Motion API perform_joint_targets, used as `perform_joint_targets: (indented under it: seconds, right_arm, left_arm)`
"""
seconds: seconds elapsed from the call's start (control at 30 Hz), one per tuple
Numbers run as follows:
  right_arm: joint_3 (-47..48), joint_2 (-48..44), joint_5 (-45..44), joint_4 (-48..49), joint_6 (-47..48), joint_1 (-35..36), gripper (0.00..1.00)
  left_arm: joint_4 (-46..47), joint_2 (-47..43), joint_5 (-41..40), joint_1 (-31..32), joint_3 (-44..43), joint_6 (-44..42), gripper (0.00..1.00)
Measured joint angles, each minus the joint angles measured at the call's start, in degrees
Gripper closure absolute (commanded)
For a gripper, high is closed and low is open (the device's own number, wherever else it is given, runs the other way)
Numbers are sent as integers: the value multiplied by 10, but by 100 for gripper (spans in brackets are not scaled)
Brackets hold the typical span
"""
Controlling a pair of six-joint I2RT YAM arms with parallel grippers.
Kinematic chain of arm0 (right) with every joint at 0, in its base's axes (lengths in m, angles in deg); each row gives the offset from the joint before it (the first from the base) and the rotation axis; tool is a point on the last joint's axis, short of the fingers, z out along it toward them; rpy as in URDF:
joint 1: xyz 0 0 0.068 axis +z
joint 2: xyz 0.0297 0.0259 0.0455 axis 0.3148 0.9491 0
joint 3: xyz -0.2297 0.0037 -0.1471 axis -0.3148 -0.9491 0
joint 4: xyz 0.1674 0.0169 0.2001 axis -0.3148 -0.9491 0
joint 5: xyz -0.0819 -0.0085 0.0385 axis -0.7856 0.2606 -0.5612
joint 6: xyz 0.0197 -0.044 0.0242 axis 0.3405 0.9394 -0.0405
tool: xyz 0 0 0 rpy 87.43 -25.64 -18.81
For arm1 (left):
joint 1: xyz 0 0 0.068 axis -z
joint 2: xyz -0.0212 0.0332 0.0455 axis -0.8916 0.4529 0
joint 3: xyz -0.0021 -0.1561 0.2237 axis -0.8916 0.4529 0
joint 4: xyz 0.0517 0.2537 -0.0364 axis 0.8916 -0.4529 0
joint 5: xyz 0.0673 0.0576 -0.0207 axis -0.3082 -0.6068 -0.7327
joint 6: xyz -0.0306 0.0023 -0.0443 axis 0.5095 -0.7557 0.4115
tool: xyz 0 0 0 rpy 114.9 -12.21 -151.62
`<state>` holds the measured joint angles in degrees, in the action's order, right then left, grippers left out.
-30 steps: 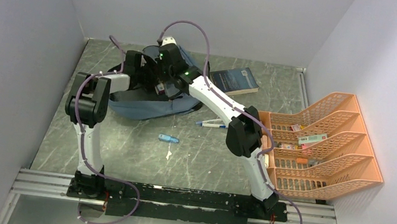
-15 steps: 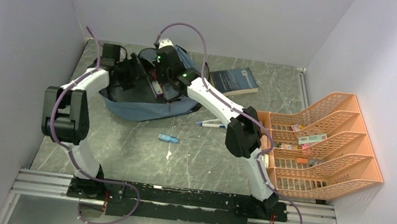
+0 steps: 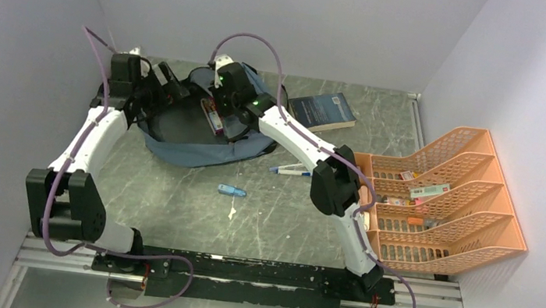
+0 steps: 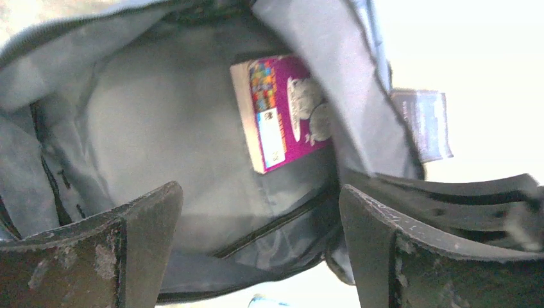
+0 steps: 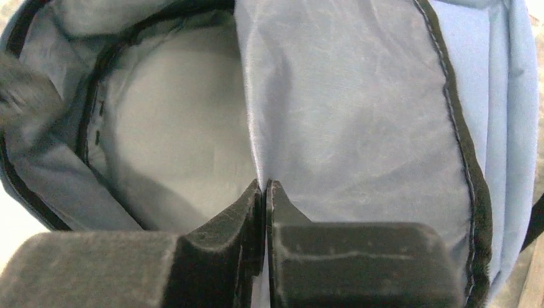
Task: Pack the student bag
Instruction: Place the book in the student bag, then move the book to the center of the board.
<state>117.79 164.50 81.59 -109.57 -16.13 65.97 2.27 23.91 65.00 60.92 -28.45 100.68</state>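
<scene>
The student bag [image 3: 200,149] lies at the back of the table, its mouth held wide. A magenta book [image 3: 213,119] rests inside it against the grey lining [image 4: 160,128]; the left wrist view shows the book [image 4: 282,112] partly tucked under the flap. My right gripper [image 5: 264,186] is shut on the edge of the bag's blue flap [image 5: 346,109], with thin fabric pinched between its jaws. From above, the right gripper [image 3: 221,104] sits over the bag's right side. My left gripper [image 3: 172,87] stands open and empty at the bag's left rim, its jaws [image 4: 260,192] wide apart before the opening.
A dark blue book [image 3: 324,111] lies right of the bag. Pens [image 3: 291,170], a small blue item [image 3: 232,190] and a white scrap [image 3: 232,213] lie mid-table. An orange tray rack [image 3: 445,199] with small items stands at the right wall.
My left arm has swung out to the left and back, drawing its open gripper from over the bag to the bag's left rim. The right gripper keeps its hold on the flap.
</scene>
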Motion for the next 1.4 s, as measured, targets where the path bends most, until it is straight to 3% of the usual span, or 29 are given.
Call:
perform_joint_targets:
  seconds: [0.17, 0.4, 0.87, 1.17, 1.4]
  right_arm:
    - [-3, 2, 32, 3, 28, -2, 58]
    - [-62, -26, 49, 20, 37, -19, 44]
    - [-275, -212, 6, 132, -65, -182, 31]
    - [-312, -197, -14, 136, -117, -279, 21]
    - [-232, -83, -4, 107, -116, -347, 17]
  left_arm:
    - [-8, -5, -2, 0, -57, -1, 4]
    - [-7, 24, 0, 8, -140, -17, 2]
    - [40, 21, 24, 13, -59, -83, 2]
    - [67, 16, 46, 25, -27, -100, 2]
    - [68, 16, 49, 42, -23, -107, 6]
